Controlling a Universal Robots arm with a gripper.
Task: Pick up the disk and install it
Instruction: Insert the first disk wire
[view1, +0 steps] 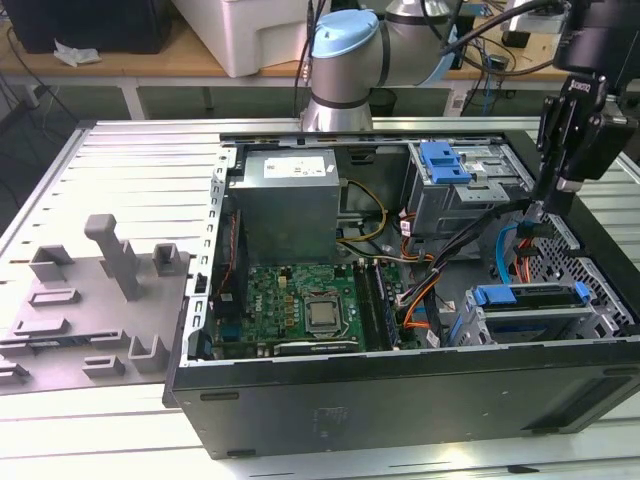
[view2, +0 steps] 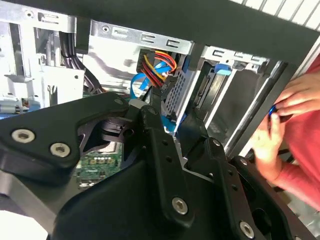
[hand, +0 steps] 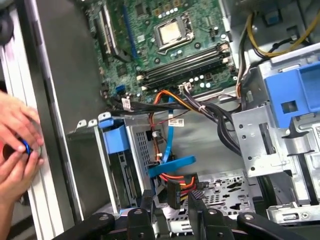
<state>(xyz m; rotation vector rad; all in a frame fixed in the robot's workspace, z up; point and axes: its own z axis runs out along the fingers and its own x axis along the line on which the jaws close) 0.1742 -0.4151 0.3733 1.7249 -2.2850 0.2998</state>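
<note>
Currently your black two-fingered gripper (view1: 540, 208) hangs above the open black computer tower case (view1: 400, 400), which lies on its side on the slatted aluminium table (view1: 120, 160). It is over the corner at the exterior view's right, just above a tangle of blue, orange and red cables (view1: 505, 248). In the first wrist view the fingers (hand: 146, 202) stand spread with a clear gap between them. A small black cable connector (hand: 175, 192) shows in that gap, though I can't tell whether either finger touches it.

The flat silver disk with its blue plastic bracket (view1: 530, 315) sits apart from the gripper. You'll find it seated in the lower silver drive cage (view1: 470, 325), beside the case wall nearest the exterior camera and below the gripper.

Deeper in the case lie the green motherboard (view1: 290, 295) with its square silver processor (view1: 322, 315), the large grey power-supply box (view1: 285, 200), and a blue plastic latch (view1: 445, 160) atop the upper drive cage. A grey moulded fixture tray (view1: 100, 290) rests on the table at the exterior view's left, right beside the case.

Just outside the case wall, a person's hands (hand: 15, 135) — one arm in a red sleeve (view2: 302, 155) — hold a small blue object (hand: 25, 147).
</note>
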